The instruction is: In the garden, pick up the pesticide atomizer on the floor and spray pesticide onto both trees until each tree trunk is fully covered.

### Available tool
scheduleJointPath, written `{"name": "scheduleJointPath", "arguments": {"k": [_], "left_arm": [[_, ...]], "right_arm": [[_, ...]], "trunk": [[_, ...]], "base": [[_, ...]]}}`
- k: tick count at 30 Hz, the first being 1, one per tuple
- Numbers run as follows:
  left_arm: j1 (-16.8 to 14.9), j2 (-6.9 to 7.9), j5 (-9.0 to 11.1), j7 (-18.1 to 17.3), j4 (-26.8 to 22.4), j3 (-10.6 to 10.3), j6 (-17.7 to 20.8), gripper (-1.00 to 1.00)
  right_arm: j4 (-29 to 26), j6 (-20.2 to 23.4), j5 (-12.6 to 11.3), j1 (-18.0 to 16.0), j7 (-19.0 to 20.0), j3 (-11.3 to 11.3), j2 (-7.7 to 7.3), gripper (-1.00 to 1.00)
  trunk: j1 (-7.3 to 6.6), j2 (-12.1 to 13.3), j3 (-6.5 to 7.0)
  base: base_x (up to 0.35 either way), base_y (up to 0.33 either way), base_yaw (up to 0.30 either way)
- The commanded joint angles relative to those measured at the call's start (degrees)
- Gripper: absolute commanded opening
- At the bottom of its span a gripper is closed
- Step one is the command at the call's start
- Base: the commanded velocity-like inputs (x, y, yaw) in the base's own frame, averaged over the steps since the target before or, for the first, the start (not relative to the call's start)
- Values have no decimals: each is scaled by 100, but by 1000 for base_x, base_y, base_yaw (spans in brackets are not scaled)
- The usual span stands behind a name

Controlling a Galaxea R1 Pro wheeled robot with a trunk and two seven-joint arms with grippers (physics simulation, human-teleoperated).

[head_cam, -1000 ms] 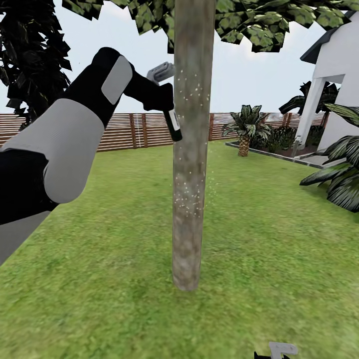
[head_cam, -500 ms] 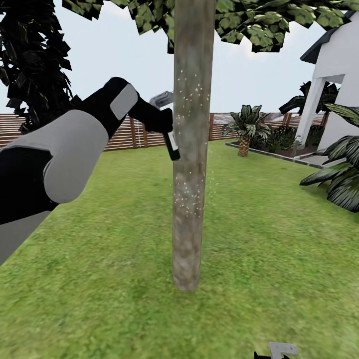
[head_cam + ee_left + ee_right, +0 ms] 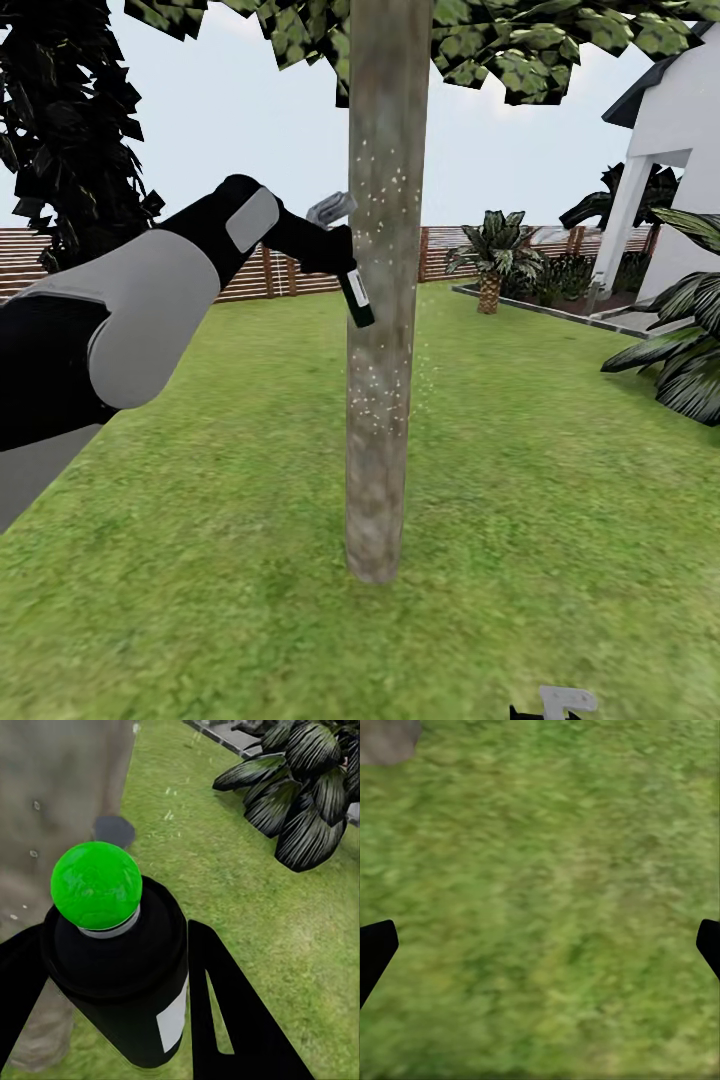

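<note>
A pale mottled tree trunk (image 3: 385, 330) rises from the lawn just ahead, its green crown (image 3: 520, 45) overhead. Fine white specks dot the bark at mid height. My left gripper (image 3: 328, 245) is shut on the pesticide atomizer (image 3: 357, 292), a dark bottle with a white label, held against the trunk's left side. In the left wrist view the atomizer (image 3: 124, 975) sits between the black fingers (image 3: 225, 1012), its round green top (image 3: 96, 885) facing the camera. My right gripper (image 3: 540, 945) hangs open over grass, low down.
A brown slat fence (image 3: 250, 265) closes the lawn behind. Striped palm-like plants (image 3: 680, 360) and a white house (image 3: 675, 150) stand at the right, with a small palm (image 3: 492, 262) by a paved edge. A dark conifer (image 3: 60, 120) stands at the left.
My left arm has come down along the trunk with the atomizer, then shifted it slightly closer to the bark. The camera and the right arm stayed still.
</note>
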Motion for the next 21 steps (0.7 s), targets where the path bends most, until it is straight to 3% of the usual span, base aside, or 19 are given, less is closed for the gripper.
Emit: {"name": "scheduleJointPath", "arguments": {"k": [1,8,13,21], "left_arm": [[14,0,22,-13,1,-33,-34,-100],[240,0,16,-23,25,-35,-116,-100],[364,0,4,-24,520,-42,-736,-100],[863,0,0,-30,601,-47,-928,-100]], "right_arm": [[23,-39,-57,-10,2,50,2,100],[23,-39,-57,-10,2,50,2,100],[23,-38,-57,-10,2,51,2,100],[23,-38,-57,-10,2,53,2,100]], "trunk": [[2,-8,-10],[2,-8,-10],[2,-8,-10],[2,-8,-10]], "base": [[0,0,0],[0,0,0],[0,0,0],[0,0,0]]}}
